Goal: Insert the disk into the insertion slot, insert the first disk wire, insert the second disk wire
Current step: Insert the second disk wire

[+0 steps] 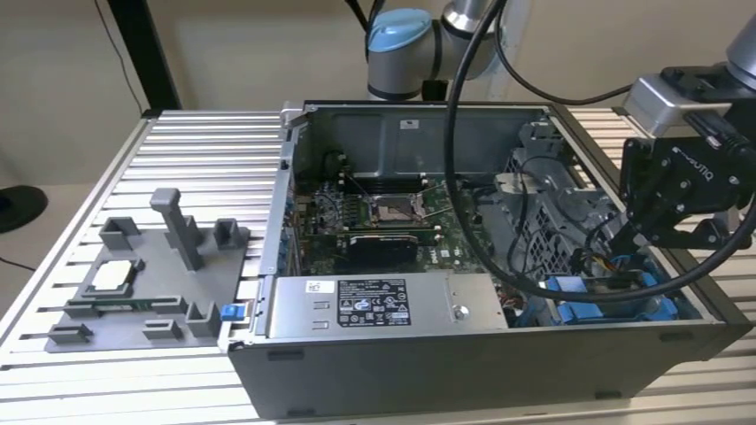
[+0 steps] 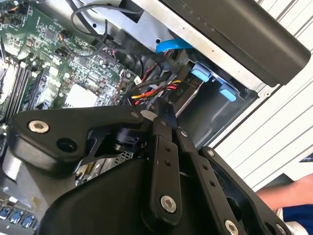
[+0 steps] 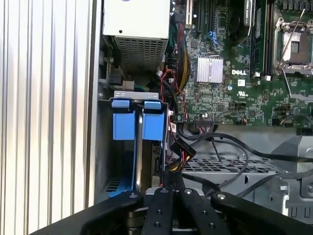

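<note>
Ribbed worktop, open PC case: end effector is clenching the disk wire, probably aiming it at the insertion slot at 4 o'clock.

Soft, even room light fills the exterior view: the ribbed desk shines pale, while the open computer case is shadowed inside. In the first wrist view the power-supply box is nearly washed out and the heatsink glints. In the second wrist view the black gripper shows only dull highlights.
</note>
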Available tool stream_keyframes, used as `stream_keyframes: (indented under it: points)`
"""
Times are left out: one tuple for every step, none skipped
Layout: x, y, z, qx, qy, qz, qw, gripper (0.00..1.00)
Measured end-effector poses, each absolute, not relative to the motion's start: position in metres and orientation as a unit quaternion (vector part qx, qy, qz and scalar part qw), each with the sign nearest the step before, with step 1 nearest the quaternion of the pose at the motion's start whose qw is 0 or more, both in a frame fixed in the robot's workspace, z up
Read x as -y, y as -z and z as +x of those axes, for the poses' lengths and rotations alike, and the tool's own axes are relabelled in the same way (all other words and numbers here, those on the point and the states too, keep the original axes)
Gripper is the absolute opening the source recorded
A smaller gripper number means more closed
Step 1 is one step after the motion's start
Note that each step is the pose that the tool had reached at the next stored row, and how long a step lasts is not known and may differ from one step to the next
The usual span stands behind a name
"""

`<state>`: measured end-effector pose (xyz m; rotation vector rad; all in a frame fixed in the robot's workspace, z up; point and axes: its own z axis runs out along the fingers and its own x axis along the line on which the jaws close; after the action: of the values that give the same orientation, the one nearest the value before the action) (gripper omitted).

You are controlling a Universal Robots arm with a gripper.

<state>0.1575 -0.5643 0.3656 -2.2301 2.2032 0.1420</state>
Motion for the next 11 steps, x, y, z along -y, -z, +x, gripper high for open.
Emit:
stream_keyframes:
  points:
    - [0.564, -0.366, 0.158, -0.702, -0.045, -0.711, 0.002, 0.0]
    - [0.564, -0.365, 0.159, -0.702, -0.045, -0.711, 0.002, 0.0]
    - [0.564, -0.365, 0.16, -0.702, -0.045, -0.711, 0.002, 0.0]
    - [0.564, -0.366, 0.162, -0.702, -0.045, -0.711, 0.002, 0.0]
    - [0.564, -0.366, 0.165, -0.702, -0.045, -0.711, 0.002, 0.0]
    - [0.564, -0.366, 0.168, -0.702, -0.045, -0.711, 0.002, 1.0]
    - [0.564, -0.366, 0.171, -0.702, -0.045, -0.711, 0.002, 1.0]
    - [0.564, -0.366, 0.175, -0.702, -0.045, -0.711, 0.002, 1.0]
    - [0.564, -0.366, 0.178, -0.702, -0.045, -0.711, 0.002, 1.0]
    - [0.564, -0.365, 0.182, -0.702, -0.045, -0.711, 0.002, 1.0]
    - [0.564, -0.365, 0.185, -0.702, -0.045, -0.711, 0.002, 1.0]
